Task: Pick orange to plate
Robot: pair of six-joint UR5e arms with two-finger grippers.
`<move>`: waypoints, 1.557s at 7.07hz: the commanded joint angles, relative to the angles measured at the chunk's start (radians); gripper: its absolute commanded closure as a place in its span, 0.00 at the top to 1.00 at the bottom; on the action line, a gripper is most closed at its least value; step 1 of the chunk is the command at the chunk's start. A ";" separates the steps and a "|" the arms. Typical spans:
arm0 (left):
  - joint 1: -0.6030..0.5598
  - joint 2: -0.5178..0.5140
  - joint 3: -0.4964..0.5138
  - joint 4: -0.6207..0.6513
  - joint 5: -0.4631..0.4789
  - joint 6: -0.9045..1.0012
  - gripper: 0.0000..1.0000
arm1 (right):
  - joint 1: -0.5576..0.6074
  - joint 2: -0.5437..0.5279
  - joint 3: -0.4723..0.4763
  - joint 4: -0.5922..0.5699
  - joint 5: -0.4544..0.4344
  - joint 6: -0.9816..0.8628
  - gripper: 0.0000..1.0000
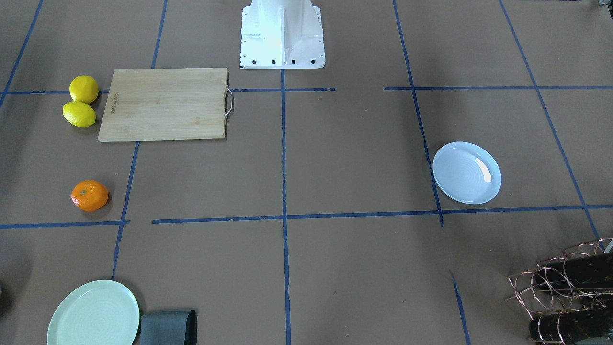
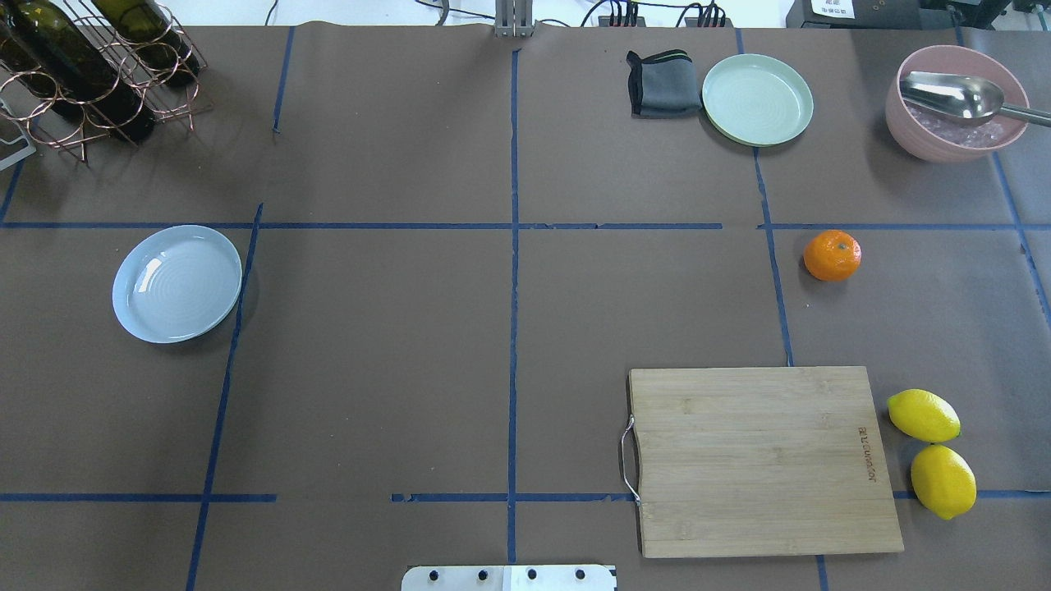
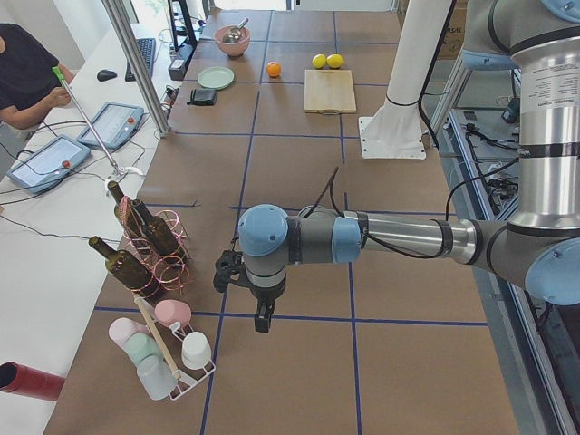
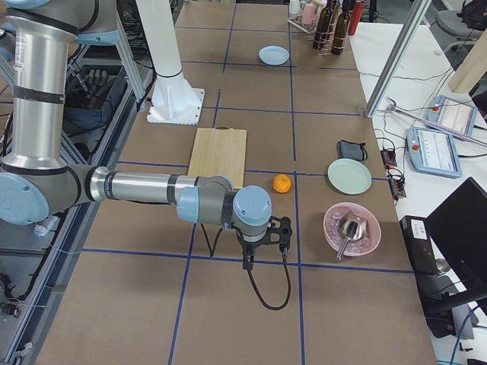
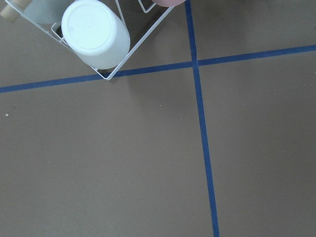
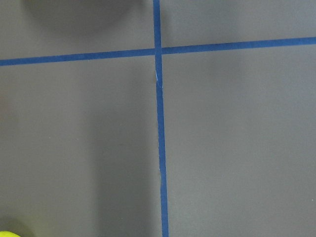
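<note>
The orange (image 2: 832,255) lies alone on the brown table cover, on my right side beyond the cutting board; it also shows as the orange (image 1: 89,195) and the orange (image 4: 282,183). The pale bluish-white plate (image 2: 176,283) sits empty far off on my left side, and is seen again as the plate (image 1: 466,172). My left gripper (image 3: 261,319) hangs over the table's left end, near the cup rack. My right gripper (image 4: 264,255) hangs over the right end, a short way from the orange. Both show only in the side views, so I cannot tell whether either is open or shut.
A wooden cutting board (image 2: 764,460) lies near the robot base (image 2: 509,577), with two lemons (image 2: 932,451) beside it. A mint-green plate (image 2: 757,99), grey cloth (image 2: 661,82) and pink bowl with a metal scoop (image 2: 956,103) line the far edge. A wine-bottle rack (image 2: 90,74) and a cup rack (image 5: 96,34) stand at the left end.
</note>
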 commanded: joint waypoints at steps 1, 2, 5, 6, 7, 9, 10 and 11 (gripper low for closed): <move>-0.035 -0.029 0.013 -0.009 -0.005 -0.005 1.00 | 0.008 0.015 0.019 -0.006 0.008 0.007 1.00; -0.031 -0.058 0.030 -0.038 -0.008 0.000 1.00 | 0.008 0.035 0.030 -0.011 0.008 0.021 1.00; 0.085 -0.103 0.041 -0.116 -0.053 -0.012 1.00 | -0.008 0.195 0.025 0.006 0.002 0.018 1.00; 0.148 -0.101 0.042 -0.126 -0.055 -0.031 1.00 | -0.053 0.210 0.025 0.014 0.004 0.021 1.00; 0.211 -0.100 0.042 -0.198 -0.053 -0.183 1.00 | -0.099 0.221 0.044 0.014 0.007 0.064 1.00; 0.343 -0.088 0.077 -0.419 -0.039 -0.535 1.00 | -0.169 0.256 0.067 0.018 0.036 0.306 1.00; 0.397 -0.086 0.096 -0.507 -0.032 -0.660 1.00 | -0.198 0.279 0.065 0.061 0.034 0.384 1.00; 0.467 -0.078 0.103 -0.587 0.029 -0.790 1.00 | -0.237 0.282 0.065 0.115 0.030 0.497 1.00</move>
